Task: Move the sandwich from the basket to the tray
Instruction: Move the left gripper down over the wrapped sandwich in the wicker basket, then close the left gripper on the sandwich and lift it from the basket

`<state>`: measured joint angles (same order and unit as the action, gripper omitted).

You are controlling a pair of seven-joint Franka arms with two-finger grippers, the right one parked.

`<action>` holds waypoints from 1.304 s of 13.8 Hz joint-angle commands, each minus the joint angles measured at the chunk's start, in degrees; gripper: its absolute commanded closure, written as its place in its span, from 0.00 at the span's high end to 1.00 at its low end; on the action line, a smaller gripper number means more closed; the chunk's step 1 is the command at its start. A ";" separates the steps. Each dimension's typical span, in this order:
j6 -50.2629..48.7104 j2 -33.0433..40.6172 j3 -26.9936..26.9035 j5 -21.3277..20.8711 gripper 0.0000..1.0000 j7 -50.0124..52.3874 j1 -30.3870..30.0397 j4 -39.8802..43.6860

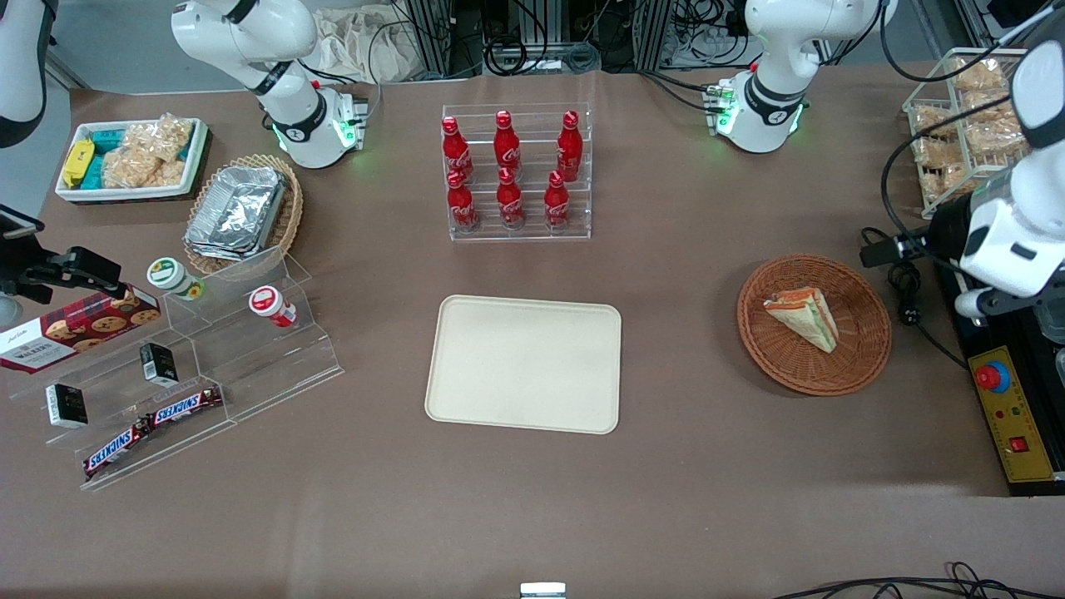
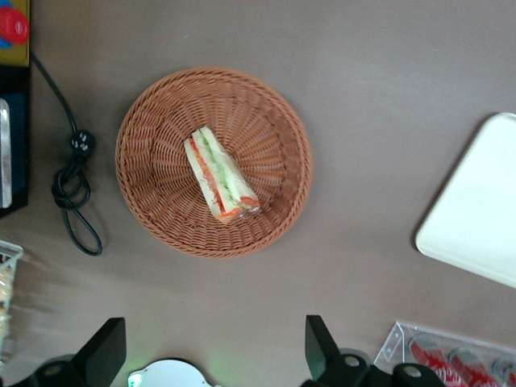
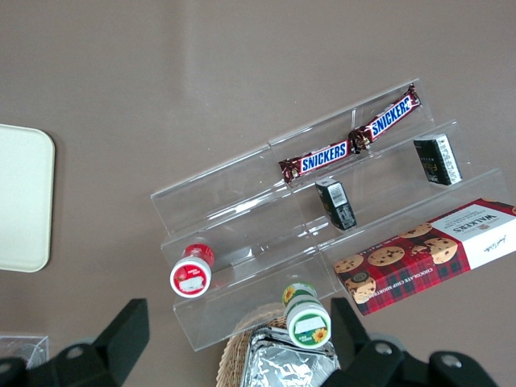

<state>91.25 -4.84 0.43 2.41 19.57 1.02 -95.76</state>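
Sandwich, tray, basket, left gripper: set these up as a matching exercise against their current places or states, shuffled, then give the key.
Things:
1. sandwich
2. tray
3. basket
4. left gripper

Places or states:
A. bare, nearer the front camera than the rack of cola bottles
B. open, raised high over the table beside the basket
C. lying inside the basket
D. on the table toward the working arm's end

Pairs: 1-C, 2-A, 3-D, 4-B

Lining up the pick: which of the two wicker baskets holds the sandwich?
The reddish-brown basket under the open gripper holds the sandwich; the lighter basket holds foil containers.
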 commanded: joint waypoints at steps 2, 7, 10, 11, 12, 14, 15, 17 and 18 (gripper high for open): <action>13.82 2.73 0.27 -0.39 1.00 9.06 -0.76 -15.73; 35.98 -0.15 0.54 -0.39 1.00 22.25 -0.76 -31.05; 40.14 -5.60 0.45 -0.39 1.00 26.92 -0.67 -31.50; 41.02 -6.83 0.45 -0.39 1.00 27.62 -0.67 -31.68; 41.55 -7.98 0.45 -0.39 1.00 27.80 -0.67 -31.59; 43.30 -10.17 0.36 -0.39 0.99 27.89 -0.67 -31.59; 43.66 -11.05 0.36 -0.39 0.96 27.89 -0.76 -31.59; 44.02 -11.68 0.27 -0.39 0.47 27.89 -0.76 -31.51; 44.02 -11.77 0.27 -0.39 0.26 27.89 -0.76 -31.51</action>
<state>134.93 -16.38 0.62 2.41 46.39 0.37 -127.69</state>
